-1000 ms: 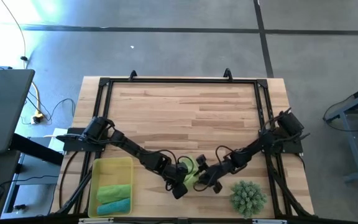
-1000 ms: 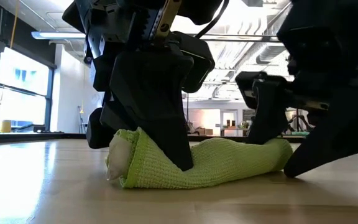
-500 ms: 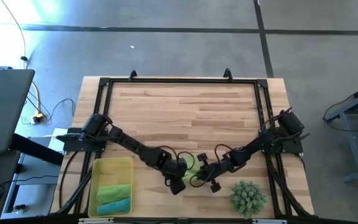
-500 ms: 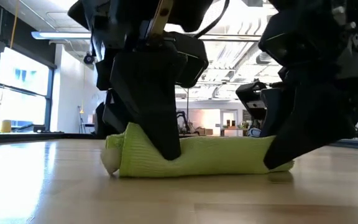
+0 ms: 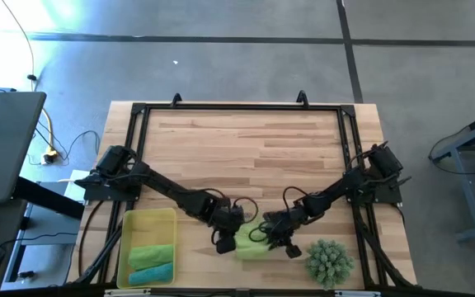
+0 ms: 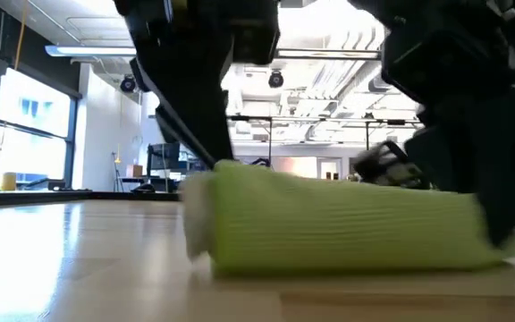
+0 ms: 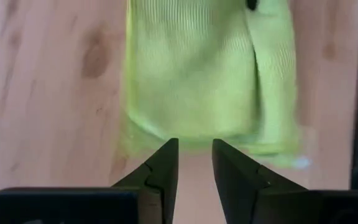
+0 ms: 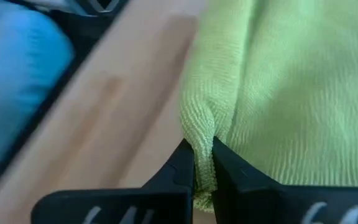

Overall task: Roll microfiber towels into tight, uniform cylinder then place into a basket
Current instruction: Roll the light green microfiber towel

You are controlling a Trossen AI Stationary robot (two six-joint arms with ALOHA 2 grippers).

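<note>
Two grippers at one folded lime towel near the table's front edge.

High view: on the table (image 5: pixel 246 140), one lime towel (image 5: pixel 251 245) folded, at the front edge near the middle; left gripper (image 5: pixel 225 239) at its left end, right gripper (image 5: pixel 272 238) at its right end. One basket (image 5: pixel 126 224) at the front left corner, with one green towel (image 5: pixel 151 254) and one blue towel (image 5: pixel 152 273) inside. One plant (image 5: pixel 329 261) at the front right. Low view: towel lying flat on the wood, right arm hard against it, left arm raised. Left wrist view: fingers (image 7: pixel 165 163) slightly apart, just short of the towel's end, holding nothing. Right wrist view: fingers (image 8: pixel 183 163) together, pinching a fold of the lime cloth's edge.
</note>
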